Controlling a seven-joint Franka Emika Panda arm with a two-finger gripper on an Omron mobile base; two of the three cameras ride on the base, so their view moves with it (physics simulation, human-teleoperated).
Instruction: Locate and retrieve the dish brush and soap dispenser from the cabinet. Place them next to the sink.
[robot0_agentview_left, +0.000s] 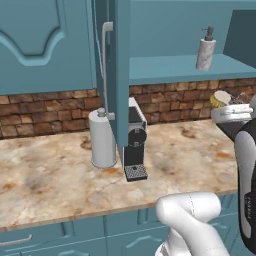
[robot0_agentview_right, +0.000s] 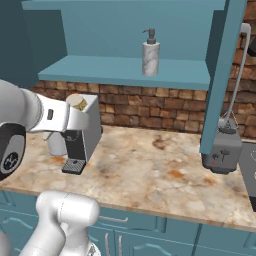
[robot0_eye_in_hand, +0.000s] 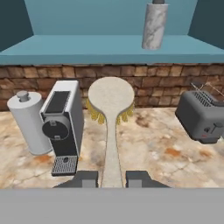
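**Brush in the gripper, 1 bottle on the shelf**

The gripper (robot0_eye_in_hand: 111, 179) is closed narrow on the handle of the dish brush (robot0_eye_in_hand: 111, 105). In the hand view the pale handle runs straight forward from between the 2 dark fingertips (robot0_eye_in_hand: 85, 178), and the round head with yellow bristles is at the far end, bristles facing down. So the long axis of the brush continues the line of the hand, pointing toward the brick wall (robot0_eye_in_hand: 166, 85).

The soap dispenser (robot0_eye_in_hand: 154, 27) stands upright on the shelf of the open cabinet (robot0_eye_in_hand: 109, 48), above the gripper and a little to the right of it, well apart from the brush head. The cabinet door (robot0_agentview_left: 116, 70) with its pale bar handle is swung open to the left of the hand.

Below the gripper lies the marble counter (robot0_eye_in_hand: 148, 153). Left of the brush stand a coffee machine (robot0_eye_in_hand: 63, 122) and, further left, a paper-towel roll (robot0_eye_in_hand: 28, 122); to the right stands a grey toaster (robot0_eye_in_hand: 202, 116). Between the coffee machine and the toaster there is free counter under the brush.

I cannot see the sink here, so I cannot tell which way it lies from the gripper. My judgement: the brush must next be carried to the sink and put down, keeping the head away from the shelf edge and the open door. The bottle waits for a second trip, because there is only 1 arm.
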